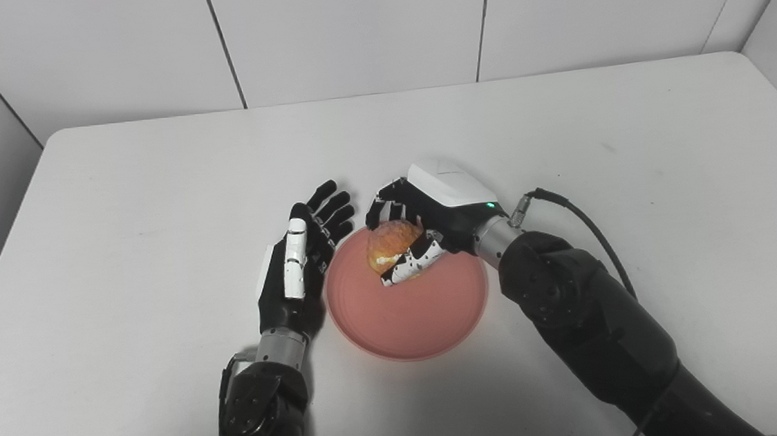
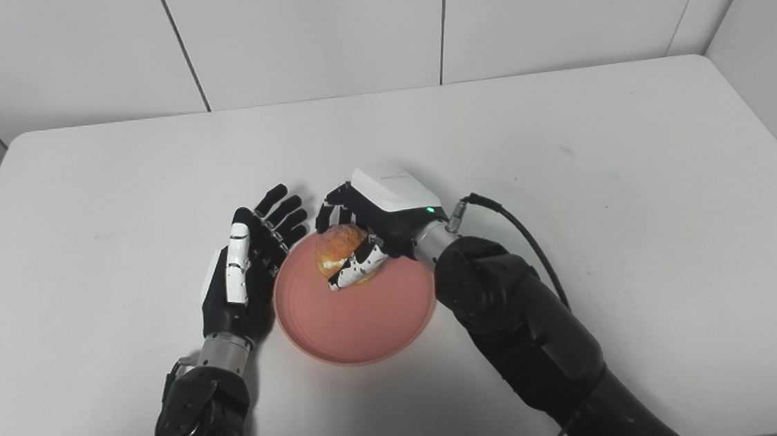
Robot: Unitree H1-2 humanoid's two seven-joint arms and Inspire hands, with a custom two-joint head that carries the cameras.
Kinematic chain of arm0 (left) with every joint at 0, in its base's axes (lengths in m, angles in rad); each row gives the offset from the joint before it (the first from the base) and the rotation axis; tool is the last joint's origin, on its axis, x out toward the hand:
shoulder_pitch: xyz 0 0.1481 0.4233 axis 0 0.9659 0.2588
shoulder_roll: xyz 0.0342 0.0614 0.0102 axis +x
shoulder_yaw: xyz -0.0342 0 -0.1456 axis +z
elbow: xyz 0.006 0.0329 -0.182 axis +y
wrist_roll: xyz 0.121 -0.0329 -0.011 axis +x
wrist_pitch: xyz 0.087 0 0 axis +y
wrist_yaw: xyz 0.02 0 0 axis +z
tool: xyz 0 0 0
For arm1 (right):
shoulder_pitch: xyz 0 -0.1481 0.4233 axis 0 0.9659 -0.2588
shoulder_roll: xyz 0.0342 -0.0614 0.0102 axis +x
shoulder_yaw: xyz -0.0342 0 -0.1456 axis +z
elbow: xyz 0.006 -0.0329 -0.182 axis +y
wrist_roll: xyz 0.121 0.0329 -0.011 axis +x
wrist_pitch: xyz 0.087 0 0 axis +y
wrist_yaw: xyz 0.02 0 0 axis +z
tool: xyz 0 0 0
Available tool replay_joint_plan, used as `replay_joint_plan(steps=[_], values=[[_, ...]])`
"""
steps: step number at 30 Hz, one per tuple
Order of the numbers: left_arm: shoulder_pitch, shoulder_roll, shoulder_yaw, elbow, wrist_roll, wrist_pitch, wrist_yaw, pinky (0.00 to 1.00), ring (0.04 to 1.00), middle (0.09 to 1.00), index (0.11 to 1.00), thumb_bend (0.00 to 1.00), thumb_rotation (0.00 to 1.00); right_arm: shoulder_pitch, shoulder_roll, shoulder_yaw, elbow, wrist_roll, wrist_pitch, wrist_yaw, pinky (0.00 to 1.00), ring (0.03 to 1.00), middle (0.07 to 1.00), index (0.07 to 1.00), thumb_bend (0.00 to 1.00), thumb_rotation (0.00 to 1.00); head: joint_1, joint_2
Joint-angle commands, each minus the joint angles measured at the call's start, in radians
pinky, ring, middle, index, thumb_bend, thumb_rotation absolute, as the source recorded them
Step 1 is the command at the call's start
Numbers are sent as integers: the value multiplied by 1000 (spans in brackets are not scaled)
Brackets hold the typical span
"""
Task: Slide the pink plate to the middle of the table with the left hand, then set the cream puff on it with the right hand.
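Right hand clasping roundish cream puff, no clear long axis, over pink plate's far edge; left hand splayed, empty, beside plate's left rim

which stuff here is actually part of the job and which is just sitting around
Part of the job:
- pink plate, near the middle of the table
- cream puff, held over the plate's far side
- right hand, closed on the puff
- left hand, open beside the plate's left rim

Just there:
- white table
- black cable at the right wrist
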Motion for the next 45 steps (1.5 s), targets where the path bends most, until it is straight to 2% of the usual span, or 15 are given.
replay_joint_plan(steps=[1, 10, 27, 29, 34, 35, 36, 37, 38, 42, 45], values=[[-7, -14, -6, -21, 11, 13, 13, 859, 853, 842, 822, 463, 1000, -14, 8, 2, -16, -1, -52, -22, 259, 331, 410, 533, 519, 0, 0, 0], [-8, -21, -8, -21, 2, 15, 18, 844, 851, 842, 823, 465, 1000, 6, -1, 25, -23, -7, -59, -16, 271, 349, 414, 533, 519, 0, 7, 8], [-10, -29, -9, -17, 9, 12, 23, 841, 841, 837, 818, 467, 1000, 16, -22, 62, -43, -80, -70, -9, 272, 345, 413, 534, 520, 0, 14, 13], [-10, -28, -10, -15, 10, 11, 22, 838, 841, 836, 815, 471, 1000, 16, -25, 63, -48, -86, -64, 2, 265, 335, 468, 496, 528, 0, 15, 14], [-10, -26, -11, -17, 10, 13, 20, 843, 842, 838, 819, 467, 1000, 4, -42, 85, -68, -131, -40, 75, 290, 391, 485, 492, 528, 6, 16, 14], [-9, -27, -11, -16, 11, 12, 20, 839, 840, 837, 818, 465, 1000, 2, -45, 90, -73, -143, -35, 91, 332, 445, 542, 494, 524, 92, 18, 13], [-9, -27, -11, -16, 11, 11, 20, 834, 838, 836, 817, 464, 1000, 2, -46, 92, -76, -151, -33, 102, 393, 519, 607, 595, 650, 163, 18, 13], [-10, -27, -11, -13, 11, 9, 20, 831, 837, 835, 816, 464, 1000, 5, -48, 92, -82, -155, -34, 110, 424, 557, 640, 647, 714, 199, 18, 13], [-10, -27, -10, -11, 10, 7, 19, 824, 832, 832, 814, 464, 1000, 7, -47, 90, -86, -158, -35, 116, 512, 673, 752, 741, 805, 263, 18, 13], [-11, -28, -9, -10, 9, 0, 20, 821, 843, 837, 819, 454, 1000, 12, -48, 82, -105, -164, -37, 148, 526, 714, 799, 820, 854, 294, 19, 12], [-11, -28, -7, -11, 11, -1, 22, 821, 843, 837, 817, 454, 1000, 14, -45, 78, -113, -174, -33, 164, 531, 731, 811, 843, 868, 319, 19, 11]])
